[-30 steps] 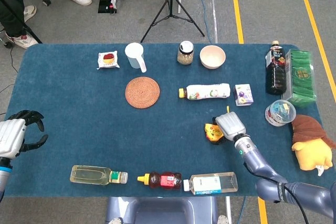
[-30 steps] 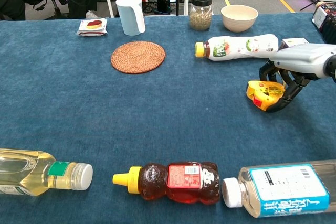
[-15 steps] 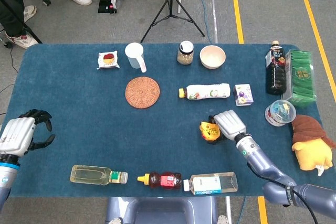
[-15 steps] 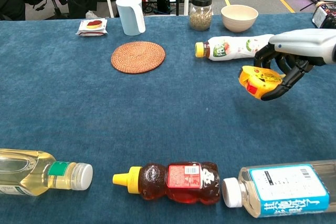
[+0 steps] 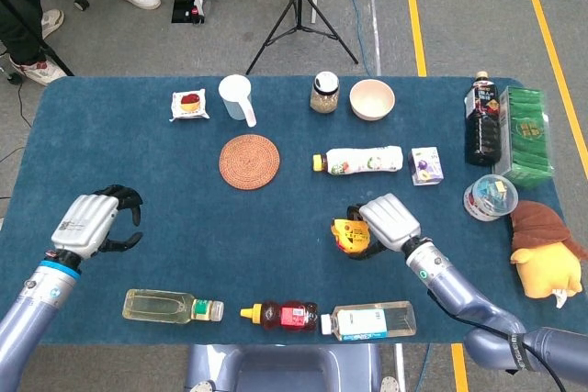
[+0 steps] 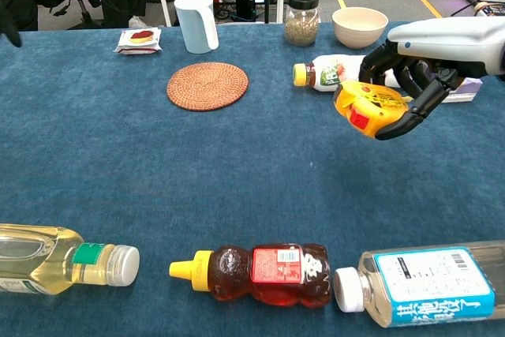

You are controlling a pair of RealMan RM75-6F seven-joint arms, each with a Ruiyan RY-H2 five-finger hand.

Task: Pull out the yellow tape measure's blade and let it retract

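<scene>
The right hand point(image 6: 418, 65) grips the yellow tape measure point(image 6: 369, 108) lifted clear of the desk point(image 6: 102, 155), case pointing toward the robot's left. The left hand point(image 5: 90, 224) sits well apart on that side, fingers loosely curled, holding nothing, so it's got to reach across for the blade.

My right hand point(image 6: 418, 69), silver-grey shell with black fingers, holds the yellow plastic tape measure point(image 6: 369, 108), which has a red button and a printed label. My left hand point(image 5: 92, 223) wears the same silver and black. The table's cloth point(image 6: 118, 171) is deep blue. On it lie a round woven terracotta-brown coaster point(image 6: 207, 85), a pale blue mug point(image 6: 196, 23), a cream bowl point(image 6: 359, 27), and an amber bear-shaped honey bottle with a yellow cap and red label point(image 6: 260, 272).
</scene>
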